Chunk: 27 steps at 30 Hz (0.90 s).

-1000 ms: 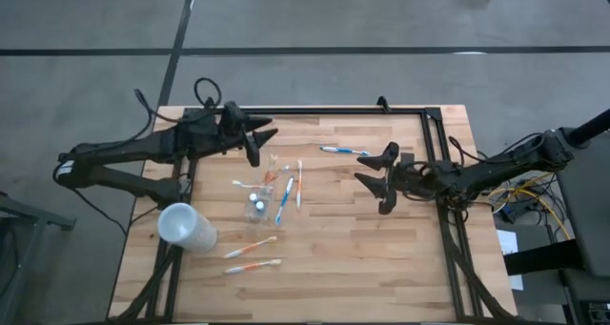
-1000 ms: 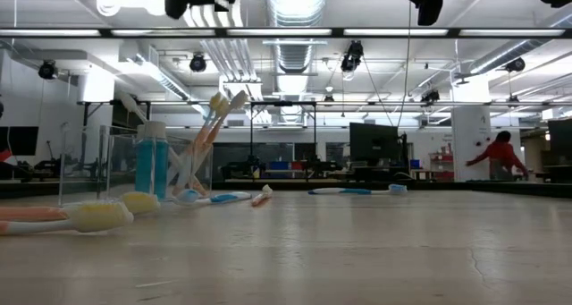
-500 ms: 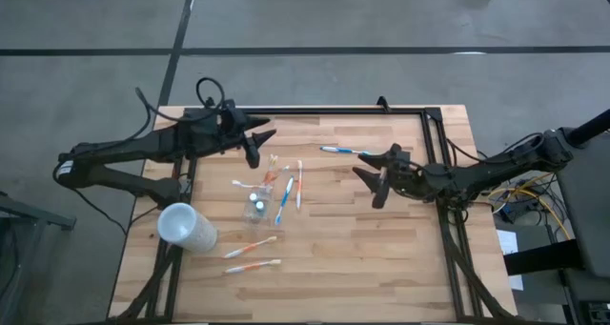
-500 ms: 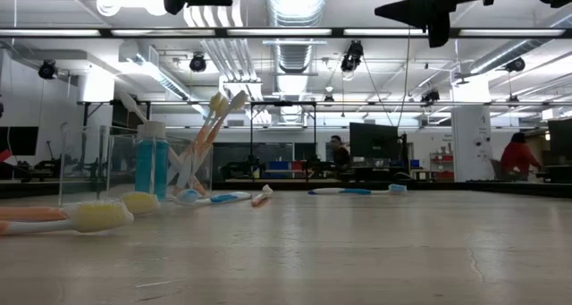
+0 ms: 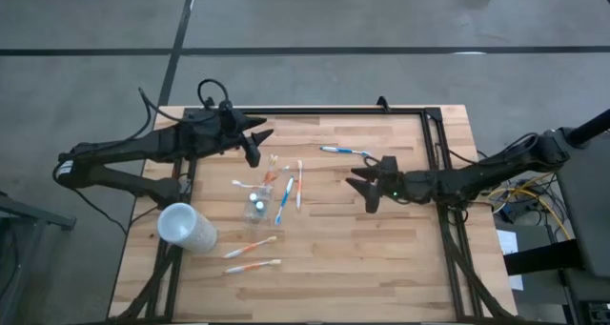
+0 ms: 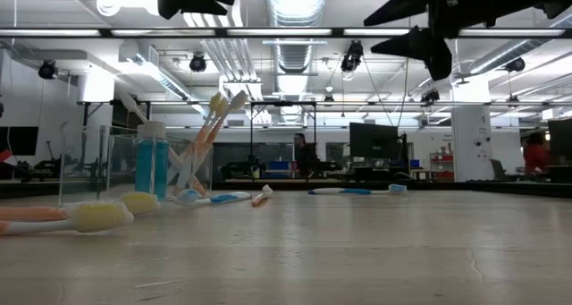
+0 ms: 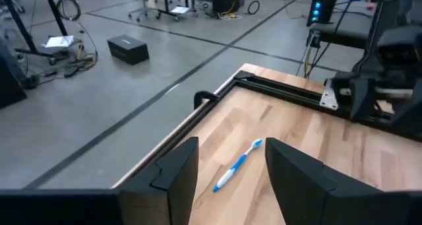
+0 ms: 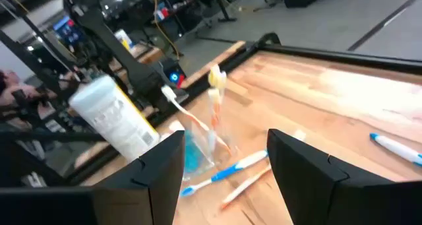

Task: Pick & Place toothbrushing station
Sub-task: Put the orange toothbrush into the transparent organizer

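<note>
A small clear tumbler stands upright on the wooden table. Two small blue bottles stand and a few toothbrushes lean inside it, heads up. More toothbrushes lie flat beside it and near the table's front. A white-blue toothbrush lies alone at the far middle. My left gripper hovers open, high at the far left of the tumbler. My right gripper hovers open to the tumbler's right, pointing toward it, with nothing between its fingers.
A larger frosted whitish cup stands upright at the table's near left corner. A black frame rail runs along the far edge and down the right side. Bare wood lies to the near right.
My right gripper has sunk lower over the table and shifted a little toward the tumbler, rolling about its own axis so that its fingers stand nearer one above the other. The tumbler and toothbrushes have stayed in place.
</note>
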Tool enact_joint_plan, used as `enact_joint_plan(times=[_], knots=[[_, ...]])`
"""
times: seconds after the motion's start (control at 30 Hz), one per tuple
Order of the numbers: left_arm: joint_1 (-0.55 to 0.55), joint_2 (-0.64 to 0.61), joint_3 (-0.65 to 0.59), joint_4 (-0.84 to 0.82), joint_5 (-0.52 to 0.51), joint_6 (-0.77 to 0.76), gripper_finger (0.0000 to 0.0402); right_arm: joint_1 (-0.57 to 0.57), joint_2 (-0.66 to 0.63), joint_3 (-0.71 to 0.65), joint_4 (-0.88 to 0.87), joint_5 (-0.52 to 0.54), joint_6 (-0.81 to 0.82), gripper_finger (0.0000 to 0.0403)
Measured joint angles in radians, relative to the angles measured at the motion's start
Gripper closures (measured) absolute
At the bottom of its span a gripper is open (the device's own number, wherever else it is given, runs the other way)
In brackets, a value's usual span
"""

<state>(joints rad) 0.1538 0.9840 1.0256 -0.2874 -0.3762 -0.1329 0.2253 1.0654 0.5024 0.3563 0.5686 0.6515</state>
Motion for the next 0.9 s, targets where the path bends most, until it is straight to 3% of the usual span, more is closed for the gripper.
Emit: enact_joint_plan(times=[0.1,0.23,0.37,0.6,0.8,0.9], knots=[[0.000,0.000,0.000,0.000,0.009,-0.063,0.0221,0.000,0.035,0.006,-0.005,-0.001,-0.013,0.0193],[0.000,0.012,0.000,-0.028,0.132,-0.154,0.0221,-0.003,0.066,0.041,-0.003,0.007,-0.094,0.0193],[-0.017,0.068,-0.001,-0.037,0.237,-0.412,0.0221,-0.005,0.071,0.083,-0.007,0.016,-0.265,0.0193],[-0.095,0.210,-0.001,-0.069,0.267,-0.854,0.0221,-0.005,0.066,0.154,-0.009,0.019,-0.508,0.0193],[-0.106,0.261,0.060,-0.177,0.282,-0.968,0.0221,-0.006,0.066,0.183,-0.012,0.089,-0.572,0.0193],[-0.079,0.276,0.127,-0.277,0.212,-0.986,0.0221,-0.006,0.066,0.185,-0.017,0.115,-0.584,0.0193]])
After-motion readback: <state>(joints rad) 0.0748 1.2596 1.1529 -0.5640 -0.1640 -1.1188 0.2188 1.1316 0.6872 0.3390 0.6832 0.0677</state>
